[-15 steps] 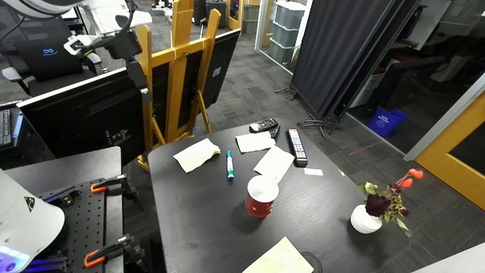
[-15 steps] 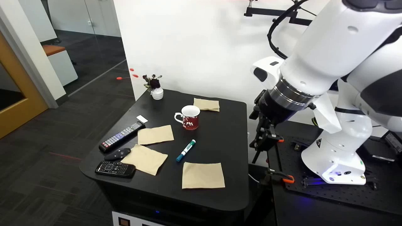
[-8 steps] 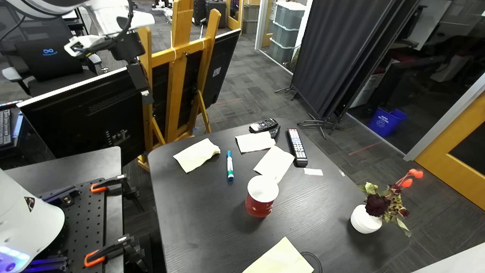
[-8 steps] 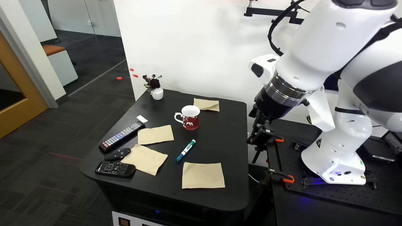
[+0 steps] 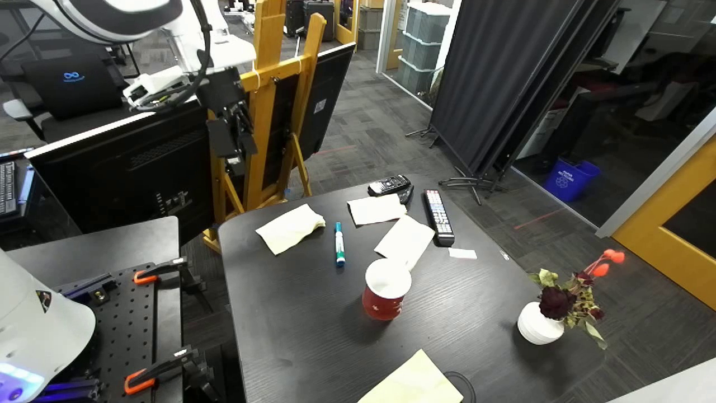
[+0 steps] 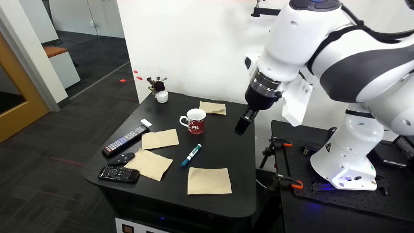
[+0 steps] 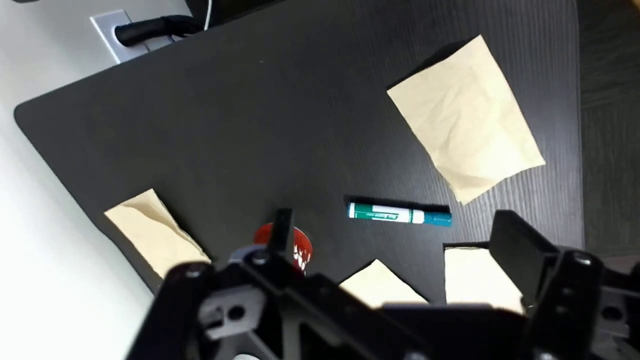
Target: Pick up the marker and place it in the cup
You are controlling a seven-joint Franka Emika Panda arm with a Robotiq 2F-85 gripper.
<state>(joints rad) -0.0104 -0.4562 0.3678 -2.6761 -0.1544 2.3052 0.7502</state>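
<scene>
Step in hand, as we judge it: the approach; the pick is not yet made. We log the marker (image 7: 400,214) lying flat on the dark table (image 6: 226,155), near the middle of the wrist view, teal cap toward the right. The cup (image 6: 196,124) stands upright near the centre of the frame in an exterior view, handle to its left. In the wrist view it sits below and left of the marker, partly hidden.

State of the gripper (image 6: 241,128): fingers (image 7: 517,244) spread wide, nothing held. In an exterior view we see it tilted, right of centre, tips aimed down and left, well apart from the marker.

Next move: the fingers stand left and right in the wrist view, and the marker runs nearly level across that frame, so a squeeze as posed would work along its length. We think the wrist should turn so the pads face the barrel's sides, then travel to the marker and descend. A tan paper sheet (image 7: 465,120), upper right of the wrist view, lies just beside the cap; we'd lower with care there.
</scene>
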